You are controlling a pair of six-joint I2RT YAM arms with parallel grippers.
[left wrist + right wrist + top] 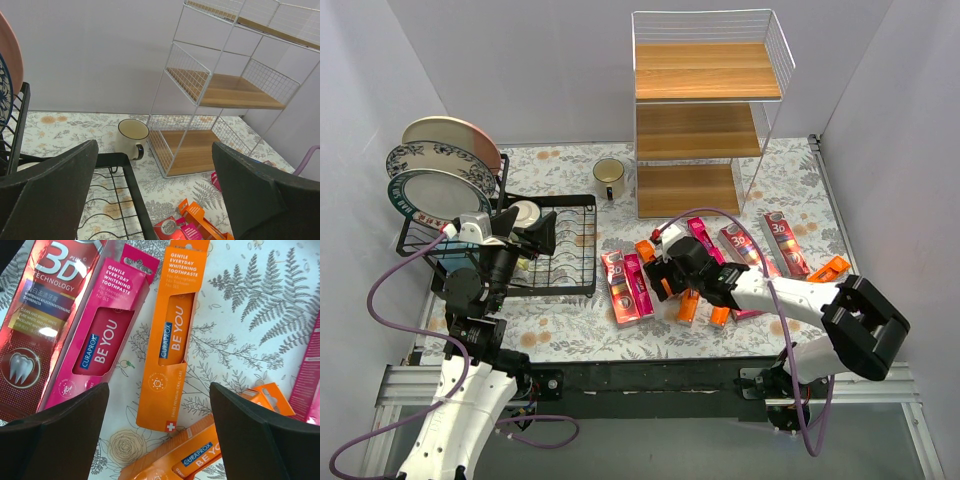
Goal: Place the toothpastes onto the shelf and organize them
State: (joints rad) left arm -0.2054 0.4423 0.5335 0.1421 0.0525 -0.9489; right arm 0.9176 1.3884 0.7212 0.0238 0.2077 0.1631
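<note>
The shelf (pixel 705 100) stands at the back centre; all three boards are bare. It also shows in the left wrist view (pixel 220 95). Several toothpastes lie flat in front of it: a red carton (pixel 615 285), a pink one (pixel 638 285), orange ones (pixel 688 305), and two red 3D cartons (pixel 787 243). My right gripper (pixel 658 268) is open and empty, hovering over an orange carton (pixel 172 335) beside a pink carton (pixel 107 335) and a red 3D carton (pixel 37 315). My left gripper (pixel 528 232) is open and empty above the black dish rack (pixel 570 262).
The dish rack holds plates (pixel 445 160) and a small cup (pixel 525 212) at the left. A cream mug (pixel 609 178) stands left of the shelf's foot, also in the left wrist view (pixel 133 135). Grey walls close in three sides.
</note>
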